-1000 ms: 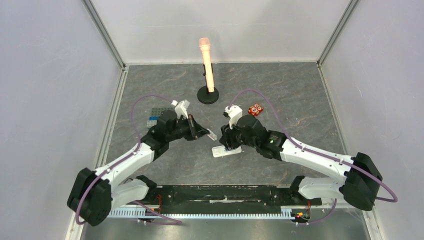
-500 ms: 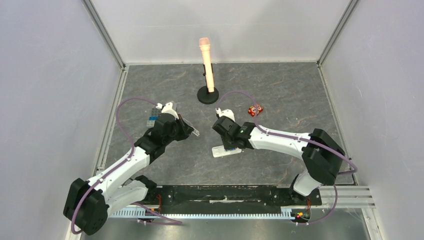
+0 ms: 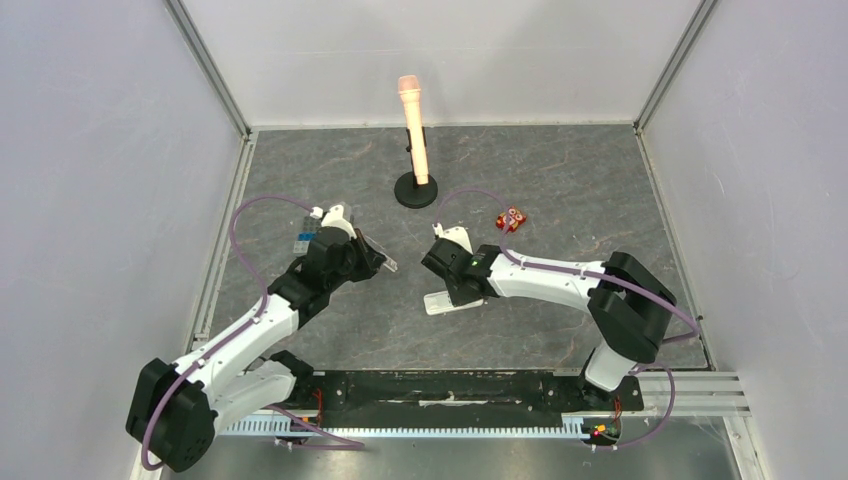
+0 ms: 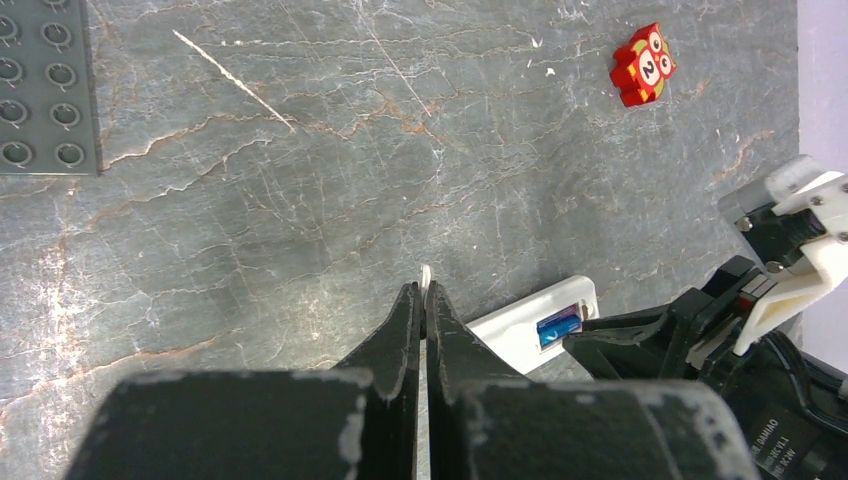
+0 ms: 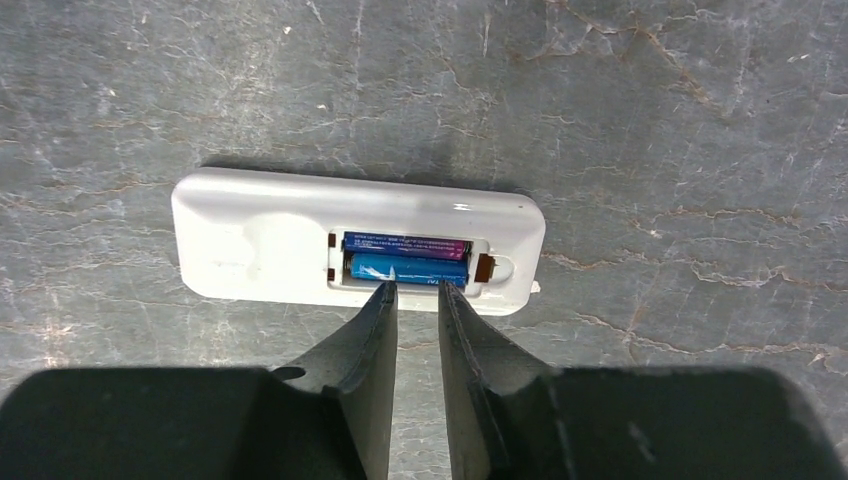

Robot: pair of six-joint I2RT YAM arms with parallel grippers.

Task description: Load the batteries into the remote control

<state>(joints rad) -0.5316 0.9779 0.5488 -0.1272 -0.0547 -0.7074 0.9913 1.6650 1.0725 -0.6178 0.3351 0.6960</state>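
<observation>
Right end effector (image 5: 416, 290) ajar at remote control (image 5: 250, 245), left end effector (image 4: 421, 292) pinching white sliver (image 4: 426, 272); grey tabletop (image 3: 560, 180), pale walls (image 3: 480, 50).

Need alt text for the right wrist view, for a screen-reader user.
A slim white rectangular plastic remote control lies back-up on the grey marbled table, its battery bay open with two small blue cylindrical batteries lying side by side inside. The right arm's two black fingers stand slightly apart, tips at the near battery, nothing between them.
</observation>
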